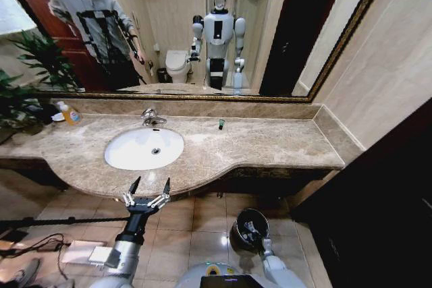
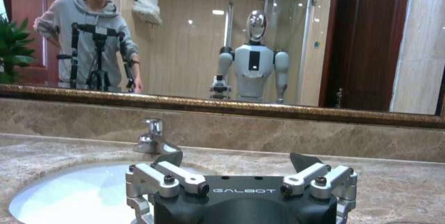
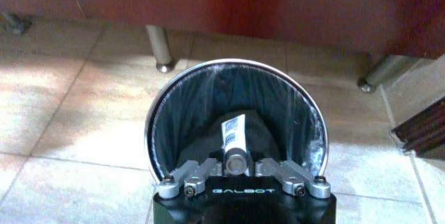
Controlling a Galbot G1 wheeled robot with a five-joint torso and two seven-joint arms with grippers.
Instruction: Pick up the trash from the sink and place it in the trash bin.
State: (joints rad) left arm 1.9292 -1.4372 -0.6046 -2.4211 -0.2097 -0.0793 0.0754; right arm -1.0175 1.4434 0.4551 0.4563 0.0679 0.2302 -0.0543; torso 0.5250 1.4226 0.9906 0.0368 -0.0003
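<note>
Right wrist view: right pincer (image 3: pixel 236 162) closed on a white tube (image 3: pixel 233 139) above the trash bin (image 3: pixel 174 104); head view: left pincer (image 1: pixel 148 189) spread wide, empty, before the sink (image 1: pixel 128 156).

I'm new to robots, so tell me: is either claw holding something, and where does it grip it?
The right gripper pinches a white tube by its capped end, above the trash bin. The left gripper holds nothing.

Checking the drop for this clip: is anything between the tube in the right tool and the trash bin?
Nothing visible. The right tool is shut on a white tube directly above the open mouth of the trash bin, whose black liner shows with no lid. The left tool waits open at the counter edge by the sink.
</note>
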